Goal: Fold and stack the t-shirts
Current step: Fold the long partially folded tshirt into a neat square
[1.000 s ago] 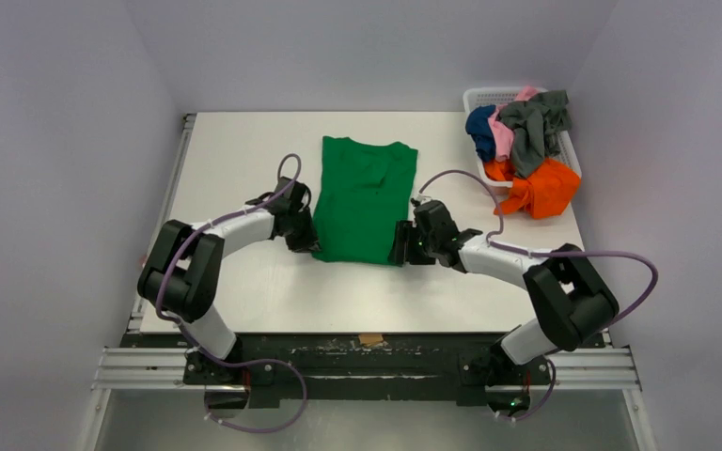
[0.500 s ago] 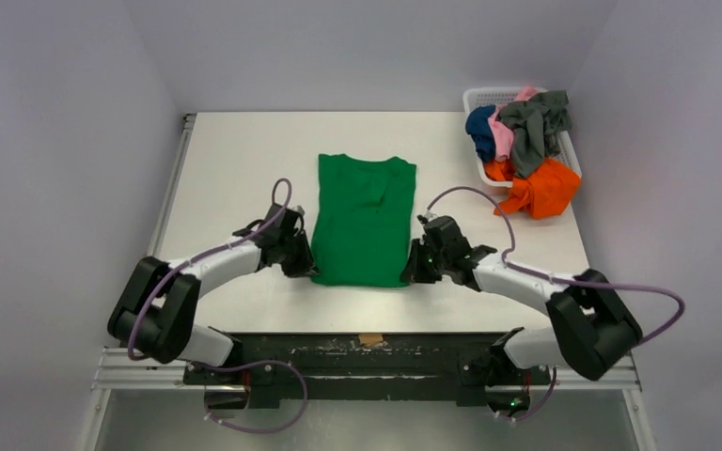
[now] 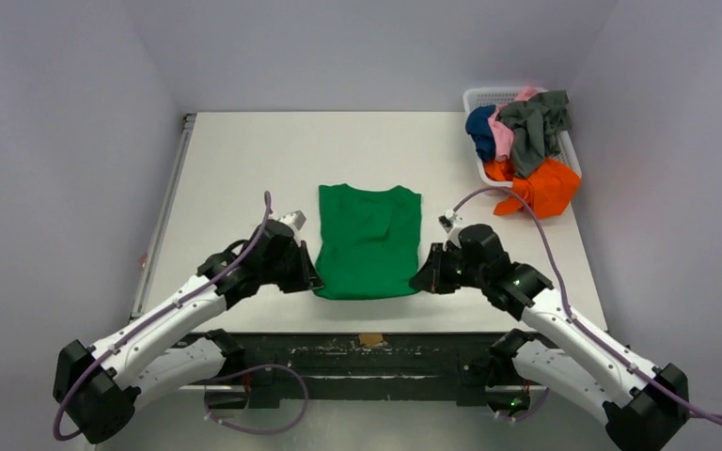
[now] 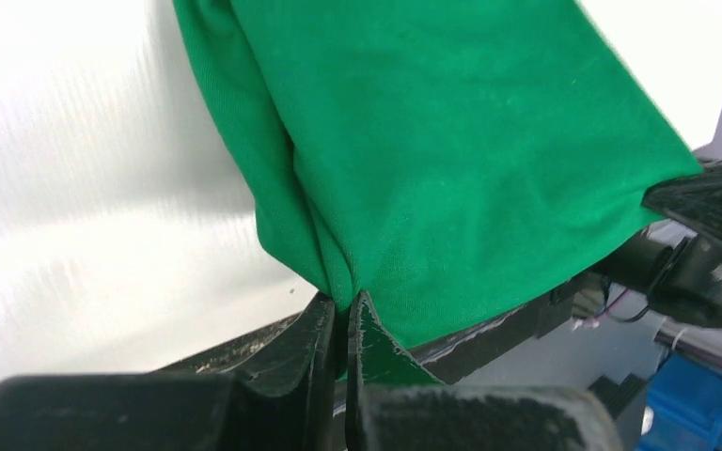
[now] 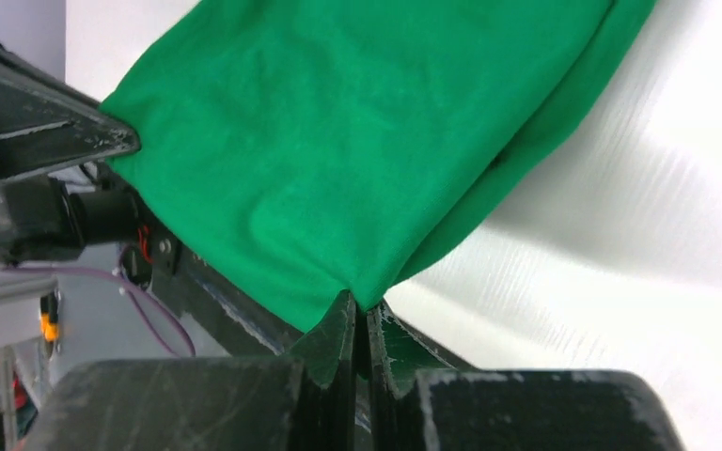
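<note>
A bright green t-shirt [image 3: 368, 240] lies folded into a rough square on the white table [image 3: 235, 160], its hem near the front edge. My left gripper [image 3: 314, 280] is shut on the hem's left corner; the left wrist view shows green cloth [image 4: 451, 160] pinched between the tips of that left gripper [image 4: 346, 303]. My right gripper [image 3: 420, 280] is shut on the hem's right corner, and the right wrist view has the shirt [image 5: 338, 160] bunched into the right gripper [image 5: 362, 308]. Orange, grey, pink and navy t-shirts [image 3: 526, 141] are heaped at the back right.
A white lattice basket [image 3: 491, 98] holds the heap of shirts at the back right corner, and the orange one spills over its near rim onto the table. The table's front edge [image 3: 367, 329] runs just below both grippers.
Both grippers have drawn the green shirt toward the front edge and lifted its hem off the table. The right gripper, open a second ago beside the hem, has shut on its right corner.
</note>
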`<control>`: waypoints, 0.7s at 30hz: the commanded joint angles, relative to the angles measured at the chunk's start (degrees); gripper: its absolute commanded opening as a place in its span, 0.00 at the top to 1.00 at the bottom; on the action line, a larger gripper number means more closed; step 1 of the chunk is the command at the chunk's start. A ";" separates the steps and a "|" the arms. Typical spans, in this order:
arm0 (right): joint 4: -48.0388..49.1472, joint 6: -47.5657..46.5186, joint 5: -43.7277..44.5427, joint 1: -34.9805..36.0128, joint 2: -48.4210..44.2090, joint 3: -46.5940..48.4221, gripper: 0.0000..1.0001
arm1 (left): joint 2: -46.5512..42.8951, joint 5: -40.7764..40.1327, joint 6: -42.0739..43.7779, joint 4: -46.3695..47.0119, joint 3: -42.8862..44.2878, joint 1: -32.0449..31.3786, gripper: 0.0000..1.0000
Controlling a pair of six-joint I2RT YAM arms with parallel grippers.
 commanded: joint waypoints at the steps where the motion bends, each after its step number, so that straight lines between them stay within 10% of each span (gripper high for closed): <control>1: 1.55 -0.45 8.71 -1.09 2.75 7.95 1.00 | 4.36 -6.84 1.81 -1.91 10.94 0.57 1.00; 21: 14.67 -0.69 1.96 -20.23 44.24 30.47 1.00 | 47.47 -7.44 8.18 -3.28 48.55 13.67 1.00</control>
